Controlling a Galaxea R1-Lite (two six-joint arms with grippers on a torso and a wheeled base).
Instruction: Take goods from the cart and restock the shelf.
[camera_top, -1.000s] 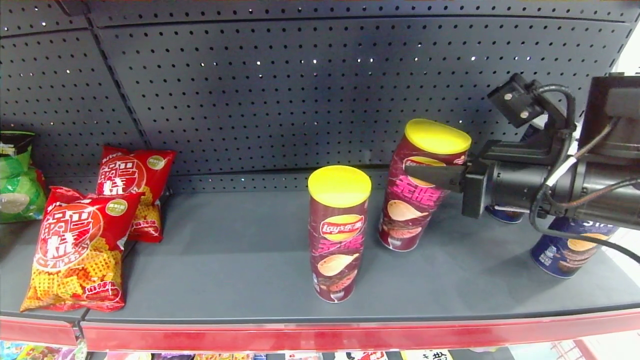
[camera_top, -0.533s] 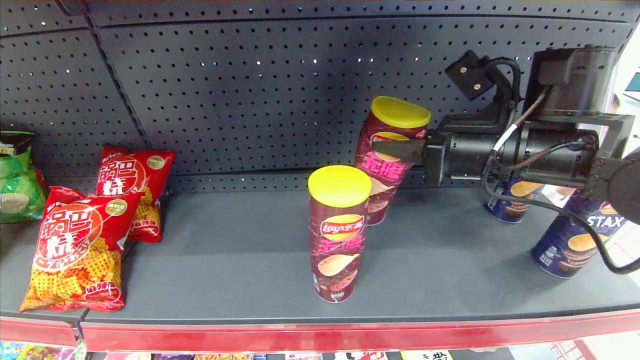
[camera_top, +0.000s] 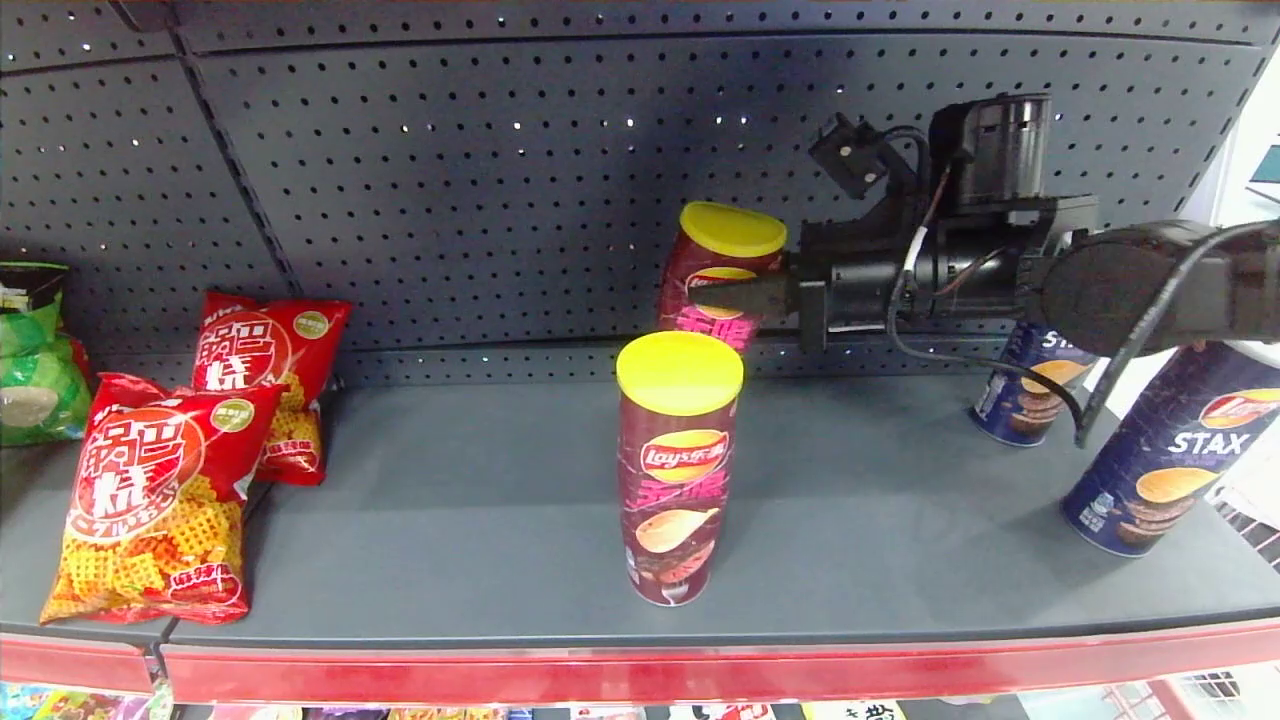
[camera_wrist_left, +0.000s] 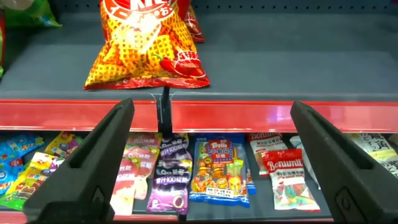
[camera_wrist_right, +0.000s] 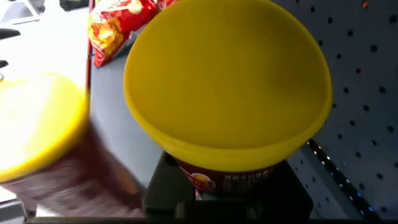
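the right gripper (camera_top: 716, 292) reaches in from the right, up near the pegboard back panel (camera_top: 480, 180). its fingers (camera_top: 748, 296) are clamped on the upper body of a maroon chip can (camera_top: 732, 230) with a yellow lid. that can leans a little and sits toward the rear of the shelf (camera_top: 450, 520), just behind a second maroon can (camera_top: 678, 470) that stands upright nearer the front edge. the front can hides the held one's base, so i can't tell whether it touches the shelf. from the right wrist camera, the held can's yellow lid (camera_wrist_right: 227, 81) looms close with the dark fingers gripping below it, and the other can's lid (camera_wrist_right: 37, 124) is just beside it.

the left gripper (camera_wrist_left: 212, 109) hangs low in front of the shelf's red front lip (camera_wrist_left: 249, 115), its fingers (camera_wrist_left: 93, 162) spread wide apart with nothing between them. past them, candy packets (camera_wrist_left: 217, 171) lie on the level below.

at the left end of the shelf, two red snack bags (camera_top: 160, 500) lie one ahead of the other, with a green bag (camera_top: 35, 370) beyond them. at the right end stand two blue chip cans, one at the back (camera_top: 1030, 385) and one closer to the front (camera_top: 1170, 450), well apart from the maroon pair.
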